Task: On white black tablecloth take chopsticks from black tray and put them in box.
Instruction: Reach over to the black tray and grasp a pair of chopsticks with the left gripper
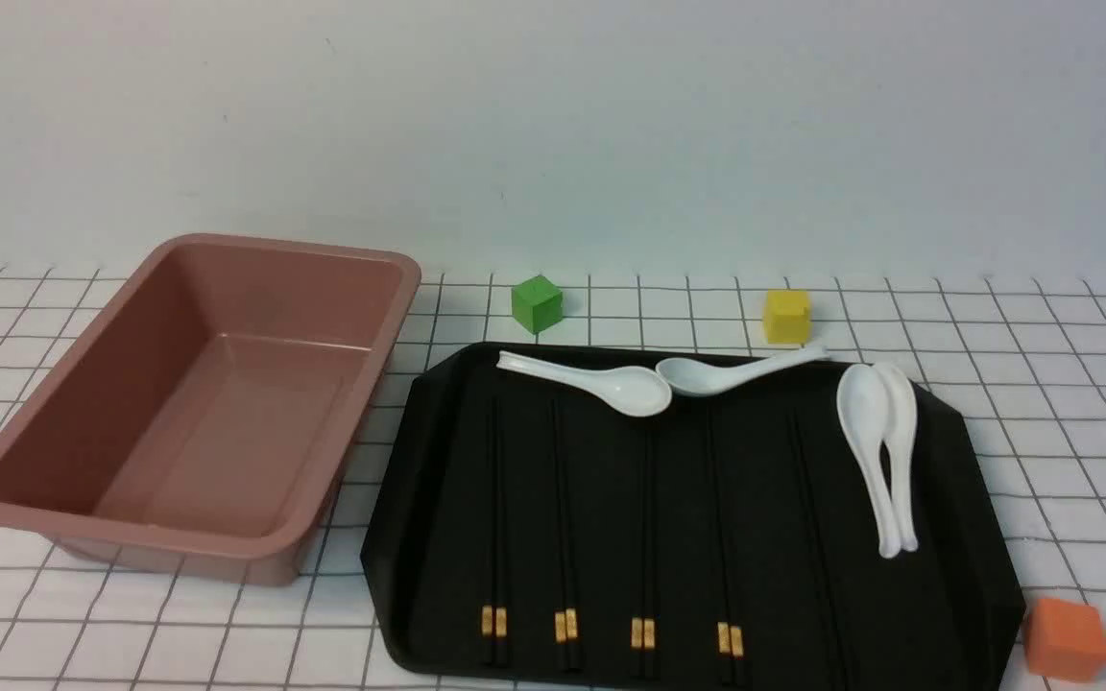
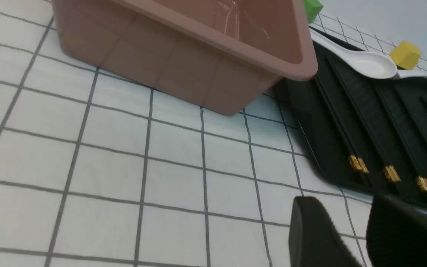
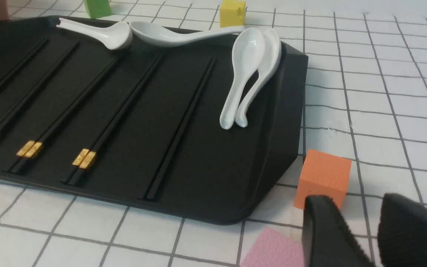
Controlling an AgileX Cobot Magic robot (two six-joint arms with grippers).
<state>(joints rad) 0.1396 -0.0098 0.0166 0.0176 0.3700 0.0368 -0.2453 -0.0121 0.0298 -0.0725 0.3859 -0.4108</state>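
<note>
My two end effectors sit low over the cloth-covered tabletop, neither arm showing in the front view. The left end effector (image 2: 363, 237) has its fingers spread with only checked tablecloth (image 1: 1071, 403) between them, near the closest corner of the box (image 1: 102, 384). The right end effector (image 3: 374, 237) is likewise spread and empty, just beside an orange cube (image 1: 1066, 638) and a flat pink piece (image 3: 272, 250) lying on the cloth.

The chopsticks (image 1: 646, 576) lie on the black tray (image 1: 937, 614) in parallel pairs running front to back. Four pairs show gold bands at their near ends. A fifth pair of black sticks lies further right, and no band shows on it.

Four white spoons share the tray. Two lie bowl to bowl along its far edge (image 1: 601, 379) (image 1: 735, 372). Two more are nested together near its right side (image 1: 875, 451).

The box stands to the left of the tray, open and empty, its corner close to the tray's left edge. A green cube (image 1: 537, 302) and a yellow cube (image 1: 787, 315) rest on the cloth beyond the tray's far edge.
</note>
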